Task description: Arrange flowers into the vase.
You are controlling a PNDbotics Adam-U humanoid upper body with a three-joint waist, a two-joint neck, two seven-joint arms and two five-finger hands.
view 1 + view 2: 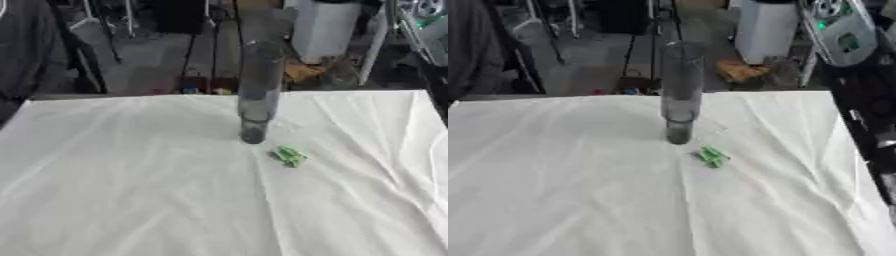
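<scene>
A tall clear glass vase [259,85] stands upright near the middle of the white cloth, with nothing visible inside it. A small green piece [289,155], maybe a leaf or a stem end, lies on the cloth just right of and in front of the vase's foot. No flower heads show in either view. Neither hand is visible. Part of my right arm [868,130], black with a silver joint [842,35] that carries a green light, runs down the right edge of the right eye view, well clear of the vase.
The table is covered by a creased white cloth [131,185]. Its far edge [131,97] runs behind the vase. Beyond it are stands, a white bin [325,27] and floor clutter. A person's dark sleeve [22,55] shows at the far left.
</scene>
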